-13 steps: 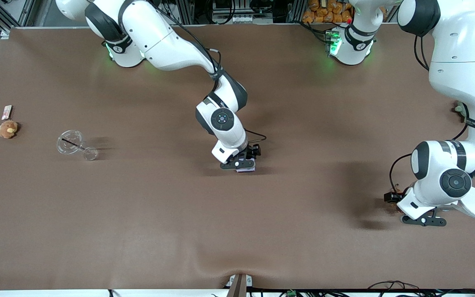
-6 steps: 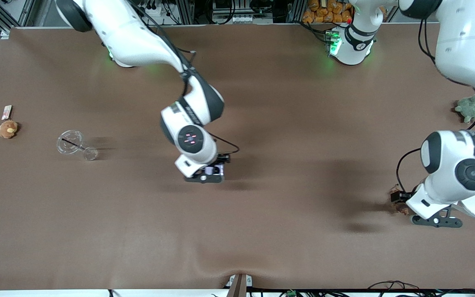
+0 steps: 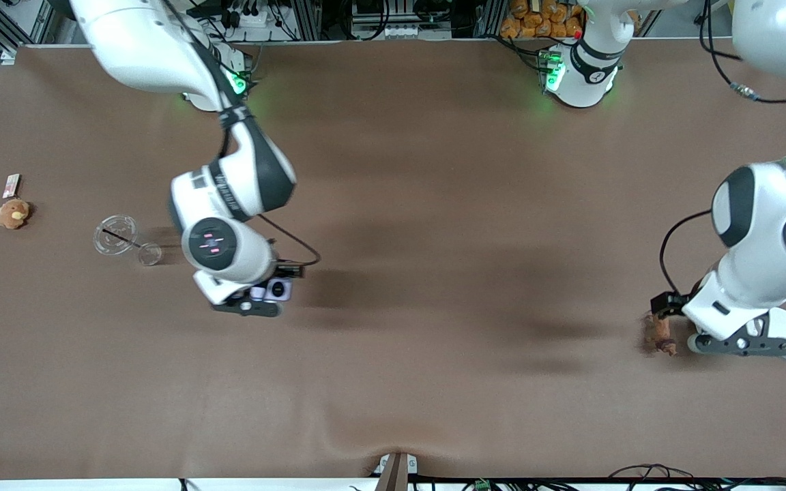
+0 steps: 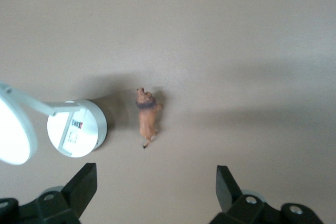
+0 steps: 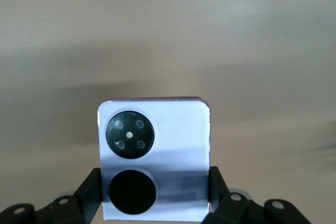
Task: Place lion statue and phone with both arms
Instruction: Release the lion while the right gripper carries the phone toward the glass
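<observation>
My right gripper [image 3: 265,298] grips the phone [image 3: 277,290] in the air over the middle of my right arm's half of the table. My left gripper [image 3: 739,343] hangs with its jaws spread apart above the lion statue [image 4: 146,117], which lies on the table [image 3: 434,204] near my left arm's end, beside a white lamp [image 4: 76,128].

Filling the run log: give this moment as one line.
right gripper: shut on phone, in air | left gripper: open over lion, lion on table

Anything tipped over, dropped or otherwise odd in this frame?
The clear glass lies on its side toward the right arm's end. Otherwise fine: the right gripper holds the phone; the lion statue sits beneath the open left gripper.
</observation>
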Robot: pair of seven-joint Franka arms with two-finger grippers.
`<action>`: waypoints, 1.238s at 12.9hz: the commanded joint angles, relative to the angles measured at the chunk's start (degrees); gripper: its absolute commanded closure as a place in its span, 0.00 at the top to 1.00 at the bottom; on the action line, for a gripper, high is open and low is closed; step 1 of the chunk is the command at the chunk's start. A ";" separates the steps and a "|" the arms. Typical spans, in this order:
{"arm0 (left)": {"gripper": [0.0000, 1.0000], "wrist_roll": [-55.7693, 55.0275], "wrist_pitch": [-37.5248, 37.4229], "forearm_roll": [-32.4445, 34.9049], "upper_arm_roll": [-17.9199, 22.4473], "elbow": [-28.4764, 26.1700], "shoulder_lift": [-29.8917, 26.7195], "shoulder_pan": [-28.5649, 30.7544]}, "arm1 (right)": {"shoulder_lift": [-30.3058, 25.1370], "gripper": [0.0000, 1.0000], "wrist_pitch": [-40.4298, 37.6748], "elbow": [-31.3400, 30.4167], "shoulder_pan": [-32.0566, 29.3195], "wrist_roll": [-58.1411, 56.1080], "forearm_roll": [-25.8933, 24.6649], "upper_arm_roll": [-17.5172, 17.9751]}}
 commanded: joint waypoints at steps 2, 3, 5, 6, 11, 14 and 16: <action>1.00 -0.72 -9.14 -5.28 -1.73 -1.57 -9.77 0.19 | -7.31 0.00 1.29 -11.37 -7.83 -7.68 -0.12 1.08; 1.00 -0.81 -11.07 -6.69 -1.82 -1.66 -12.14 0.19 | -7.40 0.00 1.82 -12.77 -9.42 -8.39 0.41 1.17; 1.00 -1.42 -15.55 -7.84 -1.39 -2.96 -17.67 -0.34 | -7.49 0.00 5.05 -16.46 -14.86 -16.09 0.94 1.96; 1.00 -1.33 -18.70 -8.02 0.18 -3.41 -20.40 -1.82 | -7.32 0.00 7.42 -18.31 -16.71 -20.40 3.12 1.79; 1.00 -0.37 -27.16 -10.64 2.05 -5.08 -28.06 -3.51 | -7.22 0.00 18.78 -27.89 -19.89 -27.28 4.29 1.70; 1.00 -0.45 -28.49 -11.63 2.04 -5.17 -29.57 -3.59 | -7.23 0.00 21.76 -32.20 -20.51 -28.79 4.29 1.70; 1.00 0.85 -30.15 -11.63 2.04 -5.09 -29.48 -3.59 | -7.49 0.00 22.21 -33.44 -20.25 -29.40 4.29 1.70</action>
